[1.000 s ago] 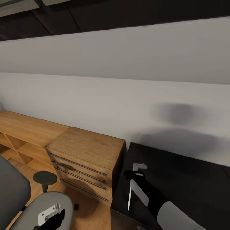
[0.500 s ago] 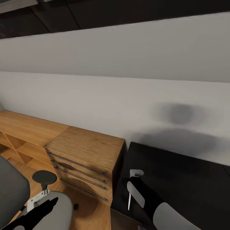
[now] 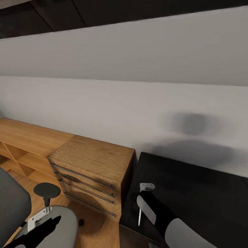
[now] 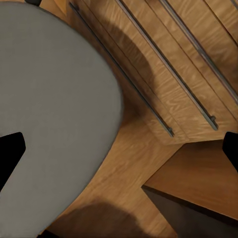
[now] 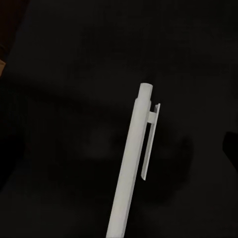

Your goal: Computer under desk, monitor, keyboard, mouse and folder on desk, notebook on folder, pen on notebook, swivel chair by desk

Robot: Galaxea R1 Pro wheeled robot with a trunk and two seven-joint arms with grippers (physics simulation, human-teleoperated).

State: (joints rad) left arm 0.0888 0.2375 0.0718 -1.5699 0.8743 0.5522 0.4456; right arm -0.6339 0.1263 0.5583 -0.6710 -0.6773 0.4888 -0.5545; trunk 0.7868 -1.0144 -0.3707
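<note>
Head view, lower centre: right tool [image 3: 140, 212] hovers, open, above a slim white plastic pen [image 3: 140, 213] on the black bench [image 3: 199, 186]; left tool [image 3: 48, 220], spread open, hovers above the grey swivel chair seat [image 3: 67, 224] at lower left

Black arms with pale grey shell panels [image 3: 148, 209], small white wrist brackets [image 3: 147, 186].

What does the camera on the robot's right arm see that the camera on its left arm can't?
The right wrist view shows a white pen with a clip, on the black desk. The right hand doesn't grip it.

The left wrist view shows the gray swivel chair seat, the wooden drawers with long handles and the wooden floor.

Both have dark finger tips at the picture edges, and the left hand's sit far apart, open.
</note>
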